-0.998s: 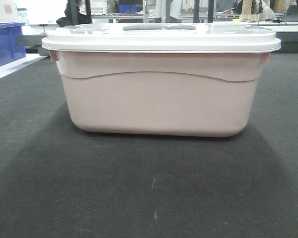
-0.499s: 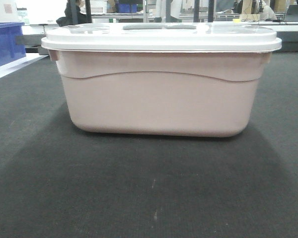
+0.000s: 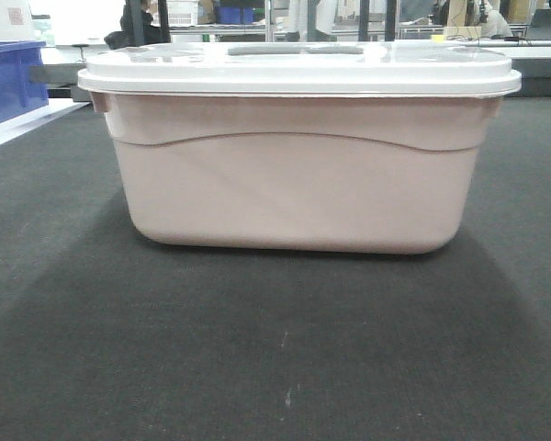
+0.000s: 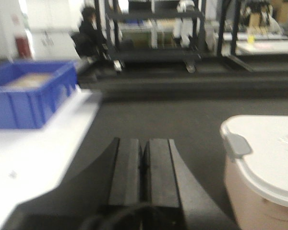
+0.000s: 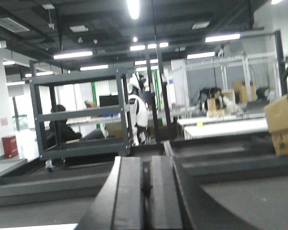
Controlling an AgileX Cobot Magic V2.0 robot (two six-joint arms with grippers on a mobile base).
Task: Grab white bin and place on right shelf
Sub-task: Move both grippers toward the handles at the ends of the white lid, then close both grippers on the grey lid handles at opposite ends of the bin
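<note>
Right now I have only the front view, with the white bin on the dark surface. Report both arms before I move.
Observer: Left gripper has its jaws shut and empty, left of the white bin and clear of it.
Operator: Now give me the right one.
Observer: Right gripper has its jaws shut too, and no bin shows in its camera.
Operator: Name what that camera does show nearby.
Observer: A cardboard box at its right edge.

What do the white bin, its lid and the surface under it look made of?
The white bin: moulded plastic, pale pinkish, soft sheen; rounded corners and a wavy ridge suggest it. Its lid: white plastic, glossier, with reflections. The surface: dark, matte, finely textured, probably carpet or rubber mat.
</note>
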